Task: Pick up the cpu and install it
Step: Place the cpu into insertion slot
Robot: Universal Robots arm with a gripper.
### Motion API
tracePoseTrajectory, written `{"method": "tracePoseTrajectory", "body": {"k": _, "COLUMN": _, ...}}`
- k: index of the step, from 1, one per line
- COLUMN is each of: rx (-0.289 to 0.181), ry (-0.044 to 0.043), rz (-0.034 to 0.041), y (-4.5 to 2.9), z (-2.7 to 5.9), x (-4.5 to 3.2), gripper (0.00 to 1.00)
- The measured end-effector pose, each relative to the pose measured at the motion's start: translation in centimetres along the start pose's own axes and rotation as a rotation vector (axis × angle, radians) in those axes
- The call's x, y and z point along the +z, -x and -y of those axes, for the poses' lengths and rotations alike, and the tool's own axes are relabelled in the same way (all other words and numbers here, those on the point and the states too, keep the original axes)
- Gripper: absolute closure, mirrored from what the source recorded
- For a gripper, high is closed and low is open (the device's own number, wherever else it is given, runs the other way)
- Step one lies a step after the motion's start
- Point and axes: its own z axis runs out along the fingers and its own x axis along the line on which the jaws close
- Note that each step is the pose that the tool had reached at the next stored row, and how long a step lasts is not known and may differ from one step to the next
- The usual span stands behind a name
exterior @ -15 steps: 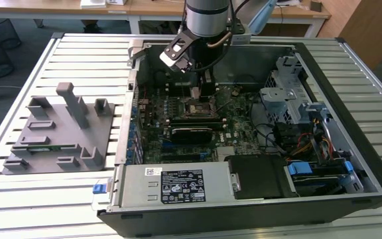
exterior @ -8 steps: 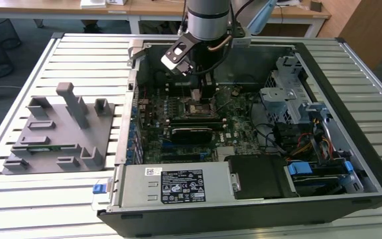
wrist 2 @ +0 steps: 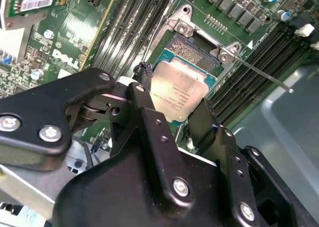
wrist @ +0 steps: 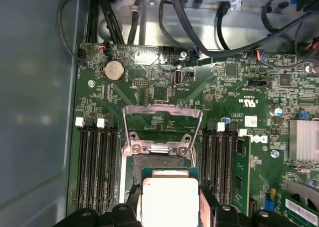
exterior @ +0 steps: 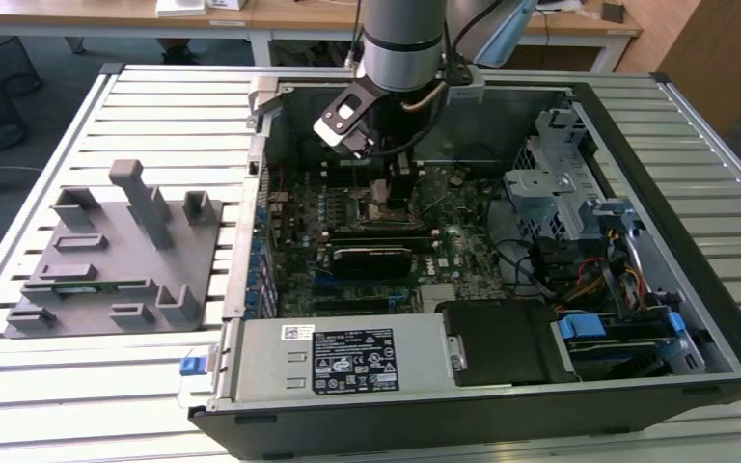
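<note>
- Gripper (wrist 2: 172, 105) is in the upper centre of the exterior view, down inside the computer case (exterior: 512, 96). Jaws are narrow, clamped on two opposite edges of the cpu (wrist 2: 182, 87).
- The cpu lies flat between the fingers, metal lid up. It is near-square with no real long axis, its edges parallel to the socket (wrist: 159, 162).
- The socket is directly beneath, apparently aligned with the chip. Load plate (wrist: 162, 109) is swung open beyond.

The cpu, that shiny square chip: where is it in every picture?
Exterior view: hidden under the gripper, in the middle of the motherboard.
Second wrist view: the cpu is between the black fingers, over the open socket.
First wrist view: the cpu is between the fingers, over the open socket.
Shared landmark: the open socket, under the gripper in all three.
</note>
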Motion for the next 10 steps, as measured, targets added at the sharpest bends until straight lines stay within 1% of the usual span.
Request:
{"method": "tracePoseTrajectory", "body": {"k": 2, "rx": 0.000, "ry": 0.0001, "rz": -0.0003, "y": 0.00, "z": 0.01, "x": 0.31, "gripper": 0.46}}
{"method": "tracePoseTrajectory", "body": {"k": 10, "rx": 0.001, "ry": 0.0001, "rz": -0.0003, "y": -0.01, "z": 0.03, "x": 0.59, "gripper": 0.46}}
